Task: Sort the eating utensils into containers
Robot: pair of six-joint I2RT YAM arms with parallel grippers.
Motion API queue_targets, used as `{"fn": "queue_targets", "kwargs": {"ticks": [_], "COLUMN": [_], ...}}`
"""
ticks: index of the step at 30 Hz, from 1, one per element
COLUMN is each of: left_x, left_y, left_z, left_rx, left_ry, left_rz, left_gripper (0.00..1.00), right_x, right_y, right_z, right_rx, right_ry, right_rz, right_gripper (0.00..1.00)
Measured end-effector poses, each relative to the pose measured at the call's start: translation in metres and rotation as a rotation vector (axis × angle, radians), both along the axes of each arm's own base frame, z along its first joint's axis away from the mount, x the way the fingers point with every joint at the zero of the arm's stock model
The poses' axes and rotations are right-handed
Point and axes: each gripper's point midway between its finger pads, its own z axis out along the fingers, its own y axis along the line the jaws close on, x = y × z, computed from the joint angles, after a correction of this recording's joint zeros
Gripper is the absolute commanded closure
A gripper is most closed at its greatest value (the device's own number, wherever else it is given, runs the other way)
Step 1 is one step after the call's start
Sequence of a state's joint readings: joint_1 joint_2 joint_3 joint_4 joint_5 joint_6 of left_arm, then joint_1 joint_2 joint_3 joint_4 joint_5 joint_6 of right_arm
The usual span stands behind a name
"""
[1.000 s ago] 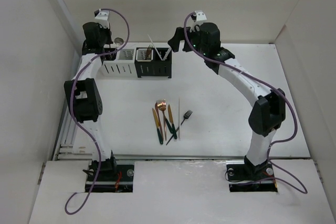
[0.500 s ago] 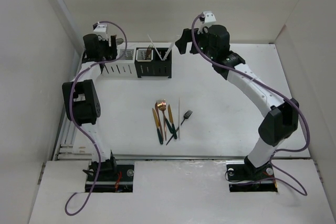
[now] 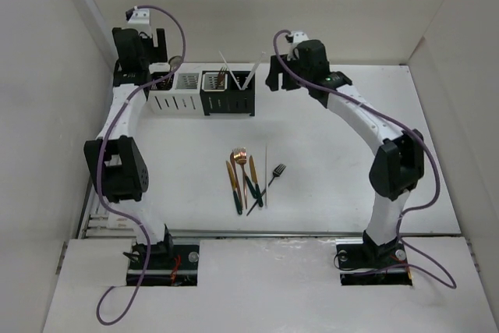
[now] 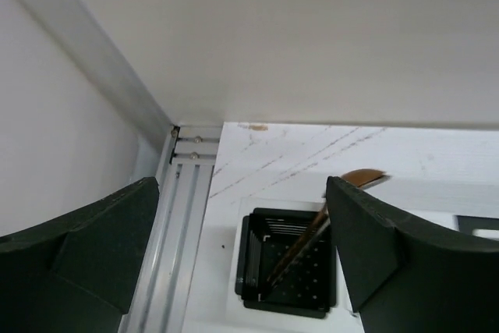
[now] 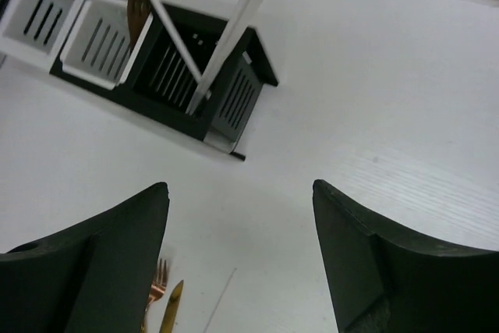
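The row of containers stands at the far side of the desk, white ones and black ones joined together. The left pincer hangs above the left end of that row with its jaws spread wide and nothing between them. Right below it, in the left wrist view, is a black compartment with a copper spoon leaning in it, its bowl sticking out over the far rim. The right pincer is also wide apart and empty. It hovers over bare desk just off the right end of the row. Two white sticks stand tilted in the black container nearest to it, crossing each other, and a copper fork stands tines up in a compartment further along. The loose utensils lie in a small cluster in the middle of the desk, well apart from both pincers: copper and dark pieces side by side, a thin white stick and a small dark fork on the right of the group.
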State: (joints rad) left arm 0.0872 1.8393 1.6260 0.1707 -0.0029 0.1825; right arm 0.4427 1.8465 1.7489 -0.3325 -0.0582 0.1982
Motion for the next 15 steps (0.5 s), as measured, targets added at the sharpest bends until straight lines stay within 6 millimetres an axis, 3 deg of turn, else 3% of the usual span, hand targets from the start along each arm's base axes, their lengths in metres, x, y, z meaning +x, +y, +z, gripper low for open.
{"fn": "queue_targets", "kwargs": {"ticks": [2, 4, 5, 6, 7, 8, 11, 15], "left_x": [-0.01, -0.024, -0.033, -0.044, -0.049, -0.06, -0.105, -0.176], "left_y": [-0.013, -0.04, -0.058, -0.089, -0.103, -0.131, -0.211, -0.282], "left_z": [0.021, 0.037, 0.043, 0.046, 0.045, 0.042, 0.0, -0.08], "left_rx": [0.007, 0.021, 0.032, 0.045, 0.049, 0.055, 0.053, 0.071], "left_ry": [-0.026, -0.034, -0.03, -0.015, -0.006, 0.01, 0.135, 0.358], "left_rz": [-0.016, -0.067, -0.108, -0.182, -0.216, -0.281, -0.487, -0.71], "left_gripper": [0.17, 0.2, 0.21, 0.23, 0.23, 0.24, 0.24, 0.26], "right_x": [-0.001, -0.004, -0.007, -0.01, -0.013, -0.014, -0.026, -0.054], "right_y": [0.02, 0.036, 0.042, 0.047, 0.048, 0.047, 0.024, -0.049], "right_z": [-0.024, -0.044, -0.051, -0.055, -0.058, -0.058, -0.06, -0.062], "right_rx": [-0.005, 0.0, 0.005, 0.011, 0.013, 0.022, 0.038, 0.073], "right_ry": [0.045, 0.086, 0.104, 0.117, 0.129, 0.128, 0.148, 0.188], "right_rz": [0.054, 0.095, 0.109, 0.117, 0.116, 0.102, 0.0, -0.225], "right_gripper": [0.19, 0.19, 0.18, 0.18, 0.18, 0.18, 0.24, 0.29]}}
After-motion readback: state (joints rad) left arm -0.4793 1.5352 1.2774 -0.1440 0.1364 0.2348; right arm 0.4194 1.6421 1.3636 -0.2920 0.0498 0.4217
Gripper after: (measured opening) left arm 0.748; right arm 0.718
